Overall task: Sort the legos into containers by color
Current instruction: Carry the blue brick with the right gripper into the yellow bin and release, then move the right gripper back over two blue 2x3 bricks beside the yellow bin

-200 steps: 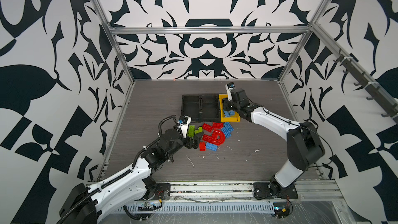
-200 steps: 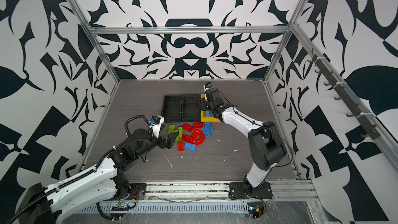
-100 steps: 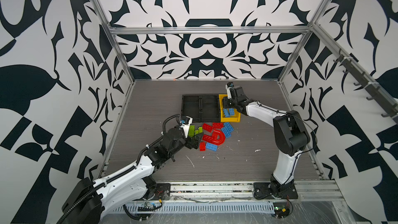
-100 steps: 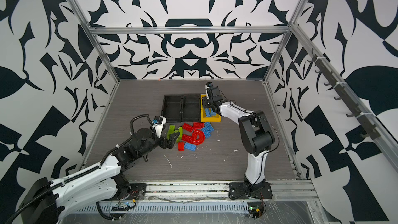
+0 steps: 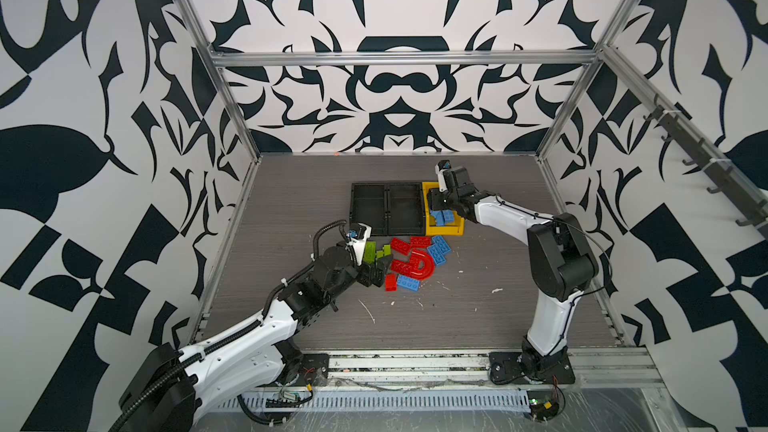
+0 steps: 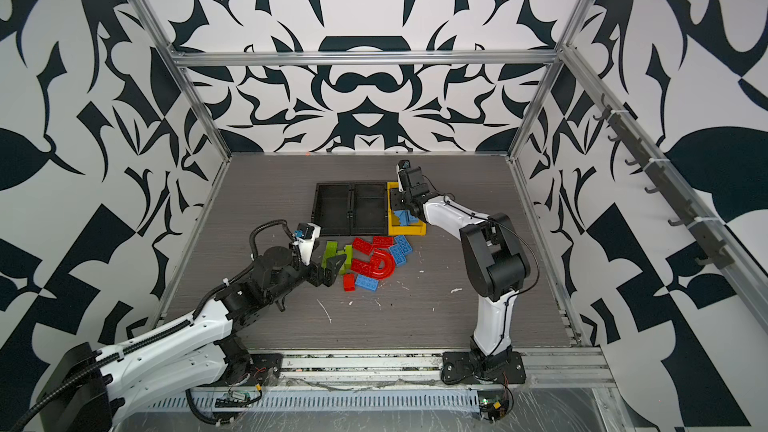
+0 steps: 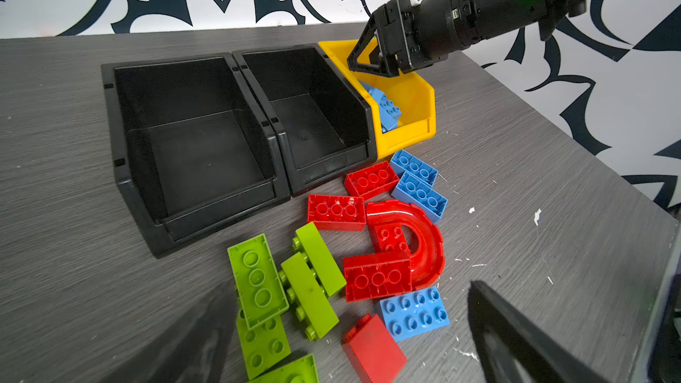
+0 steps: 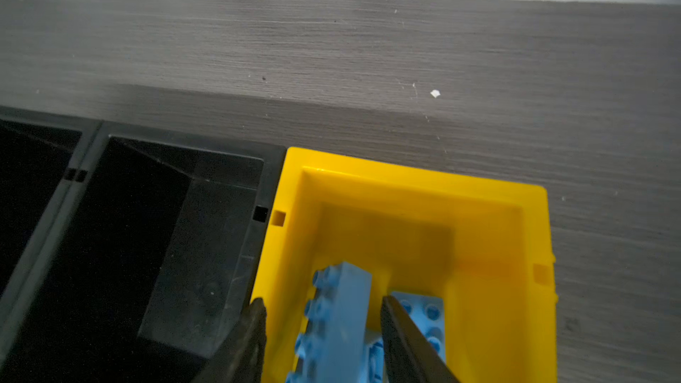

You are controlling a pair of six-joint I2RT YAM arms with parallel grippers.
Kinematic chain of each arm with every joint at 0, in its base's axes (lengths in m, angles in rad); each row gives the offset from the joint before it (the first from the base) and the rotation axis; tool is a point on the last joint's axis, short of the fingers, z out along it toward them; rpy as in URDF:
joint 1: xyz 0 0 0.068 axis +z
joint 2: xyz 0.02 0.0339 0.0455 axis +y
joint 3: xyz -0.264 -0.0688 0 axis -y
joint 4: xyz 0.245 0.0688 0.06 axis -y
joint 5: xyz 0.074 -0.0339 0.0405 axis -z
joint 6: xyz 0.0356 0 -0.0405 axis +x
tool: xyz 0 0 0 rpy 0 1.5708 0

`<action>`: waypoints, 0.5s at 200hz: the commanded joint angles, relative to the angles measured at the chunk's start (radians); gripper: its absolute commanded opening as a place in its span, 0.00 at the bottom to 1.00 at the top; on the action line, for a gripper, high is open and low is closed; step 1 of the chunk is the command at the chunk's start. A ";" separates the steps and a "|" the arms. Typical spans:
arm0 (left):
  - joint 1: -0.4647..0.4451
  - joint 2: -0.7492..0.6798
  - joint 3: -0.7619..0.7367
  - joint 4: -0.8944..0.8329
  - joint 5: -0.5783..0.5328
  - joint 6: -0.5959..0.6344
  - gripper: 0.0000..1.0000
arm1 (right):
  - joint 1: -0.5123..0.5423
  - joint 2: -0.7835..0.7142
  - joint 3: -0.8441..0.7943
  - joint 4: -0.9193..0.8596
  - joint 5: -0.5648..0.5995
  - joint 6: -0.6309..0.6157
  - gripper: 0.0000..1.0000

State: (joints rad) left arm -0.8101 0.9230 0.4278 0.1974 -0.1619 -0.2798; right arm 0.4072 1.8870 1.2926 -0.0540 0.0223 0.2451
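Light-blue studded brick (image 8: 346, 289) on edge in glossy yellow bin (image 8: 497, 215), base cropped. Right gripper (image 8: 322, 300) jaws parted around it; left gripper (image 7: 352, 287) jaws wide, blurred.

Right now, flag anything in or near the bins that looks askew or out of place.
One blue brick in the yellow bin stands tilted on its edge rather than lying flat, between the right gripper's open jaws. Also, white flecks litter the table.
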 commanded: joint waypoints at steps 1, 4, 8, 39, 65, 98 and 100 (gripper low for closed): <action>-0.001 -0.015 0.029 0.012 -0.006 0.005 1.00 | -0.002 -0.089 0.007 -0.018 0.028 0.006 0.59; -0.001 -0.015 0.029 0.012 -0.006 0.004 1.00 | -0.002 -0.097 0.001 -0.024 0.031 0.005 0.59; -0.001 -0.016 0.029 0.012 -0.006 0.004 1.00 | -0.002 -0.109 -0.007 -0.032 0.041 0.004 0.59; -0.001 -0.019 0.030 0.010 0.000 0.001 1.00 | 0.024 -0.257 -0.151 -0.032 0.044 0.038 0.51; -0.001 -0.024 0.031 0.005 0.005 -0.002 1.00 | 0.088 -0.376 -0.307 -0.029 0.108 0.054 0.46; -0.001 -0.035 0.030 0.000 0.006 -0.004 1.00 | 0.160 -0.451 -0.433 -0.042 0.140 0.075 0.46; -0.001 -0.036 0.029 0.000 0.005 -0.004 1.00 | 0.164 -0.453 -0.440 -0.040 0.141 0.076 0.46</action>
State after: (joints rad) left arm -0.8101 0.9092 0.4278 0.1967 -0.1600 -0.2806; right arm 0.5316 1.4670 0.9264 -0.0818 0.1173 0.2920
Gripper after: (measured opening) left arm 0.999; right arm 0.456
